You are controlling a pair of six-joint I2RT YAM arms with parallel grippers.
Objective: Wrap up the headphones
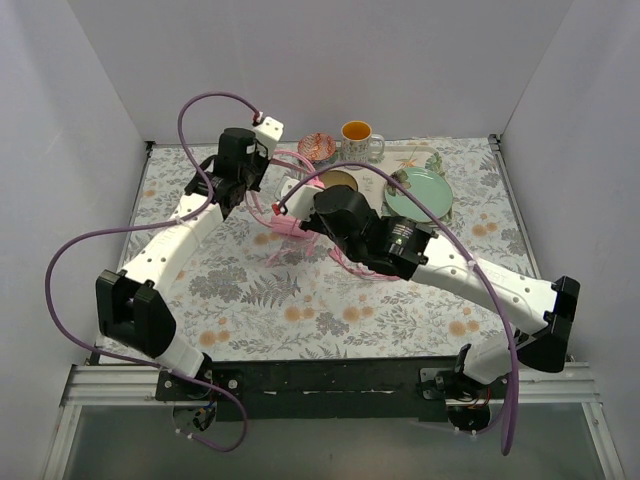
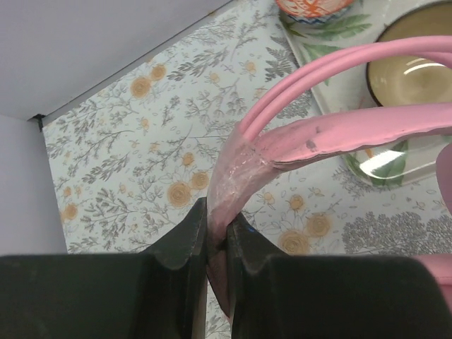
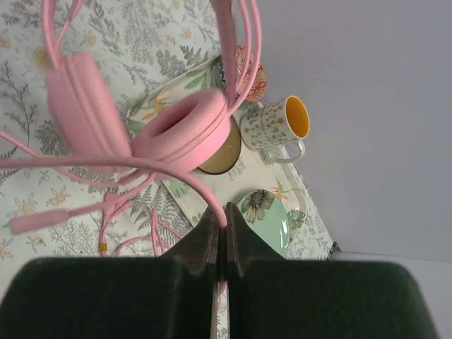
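The pink headphones (image 1: 281,224) hang between my two grippers above the floral tablecloth at the back middle. My left gripper (image 2: 217,236) is shut on the middle of the arched headband (image 2: 339,131); in the top view it (image 1: 248,195) sits left of the headset. My right gripper (image 3: 225,220) is shut on the thin pink cable (image 3: 176,168), just above the two round padded earcups (image 3: 182,131). The cable runs around the earcups, and loose loops lie on the cloth (image 1: 342,262). The boom mic (image 3: 39,220) sticks out at the lower left.
A floral tray (image 1: 405,157) at the back holds a brown bowl (image 1: 338,182), a green plate (image 1: 420,193) and a yellow-lined mug (image 1: 357,133). A small red patterned bowl (image 1: 316,148) stands beside the mug. White walls close in the back and sides.
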